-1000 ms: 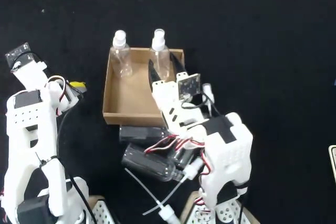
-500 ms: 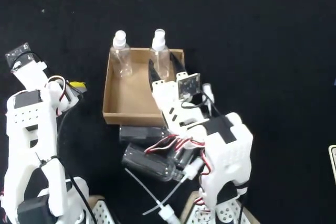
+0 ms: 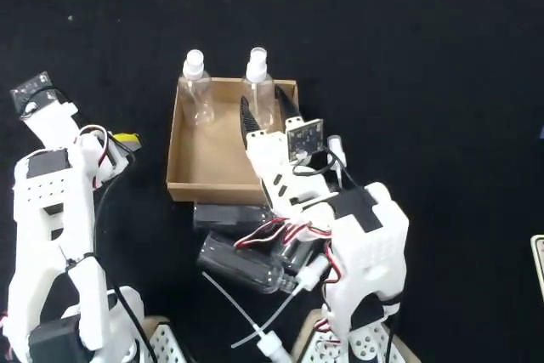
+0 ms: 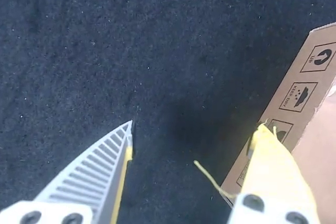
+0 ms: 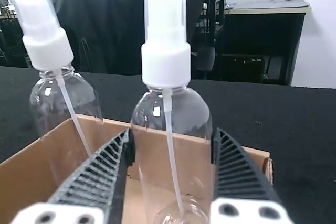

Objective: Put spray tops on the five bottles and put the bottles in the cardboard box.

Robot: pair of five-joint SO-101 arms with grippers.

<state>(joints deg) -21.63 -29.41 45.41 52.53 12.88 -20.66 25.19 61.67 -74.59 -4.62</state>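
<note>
A: Left arm (image 3: 51, 201) has not moved since the earlier frames. Right arm (image 3: 361, 235), box and bottles hold position.

B: State of the left jaws?

A: Spread wide, holding nothing. They hang over the tabletop (image 3: 425, 82), just beside the outer wall of the box.

B: State of the right jaws?

A: Closed on the bottle (image 5: 170, 145). One jaw sits against each side of its clear body, below the white spray top (image 5: 165, 35).

B: Location of that bottle?

A: Upright inside the box, at the far wall, toward the right corner.

B: Other items in the box?

A: The second bottle (image 3: 197, 95) stands upright at the same far wall, toward the left corner, apart from the first. It also has a spray top fitted.

B: Items outside the box?

A: Three uncapped bottles lie on their sides on the tabletop, near the right arm's base. Two loose spray tops lie just beside them, and a third lies by the right gripper.
</note>
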